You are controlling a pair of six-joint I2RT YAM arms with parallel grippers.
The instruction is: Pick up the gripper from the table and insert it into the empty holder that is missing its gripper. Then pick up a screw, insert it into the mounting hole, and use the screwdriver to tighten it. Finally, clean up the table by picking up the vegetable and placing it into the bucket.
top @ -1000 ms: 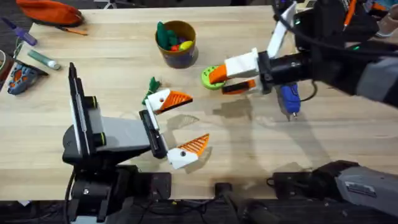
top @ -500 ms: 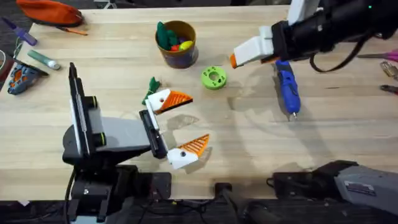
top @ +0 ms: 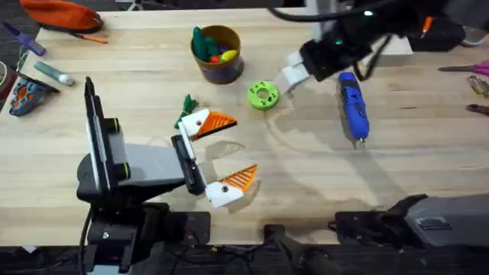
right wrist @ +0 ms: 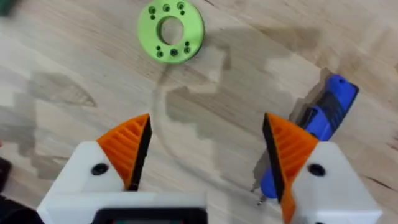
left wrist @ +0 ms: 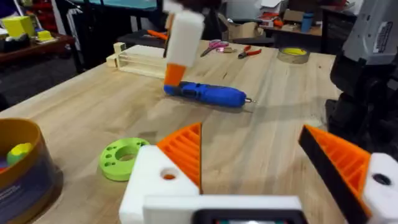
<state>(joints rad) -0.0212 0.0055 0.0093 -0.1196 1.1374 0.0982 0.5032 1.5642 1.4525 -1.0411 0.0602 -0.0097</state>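
Over the far right of the bench (top: 428,153), the right arm reaches in from the upper edge of the overhead view, its right pincer (top: 290,76) hanging between the lime-green ring (top: 262,95) and the screwdriver (top: 353,107). From its own wrist camera, the orange-padded fingers (right wrist: 127,146) stand wide apart with nothing between them, pointing down at bare wood; the ring lies beyond one finger and the blue screwdriver beside the other.

Low at the near left, the left arm rests folded close to its base, forearm lying level over the bench. Its left pincer (top: 218,153) is spread wide and holds nothing, one finger reaching toward the vegetable (top: 186,105), the other nearer the bench's front edge.

The vegetable lies just beside the upper left finger; whether they touch cannot be told. The bucket (top: 217,53) stands upright farther back, well apart from both pincers, with coloured toys inside. The screwdriver lies flat, its lighter tip toward the front edge.
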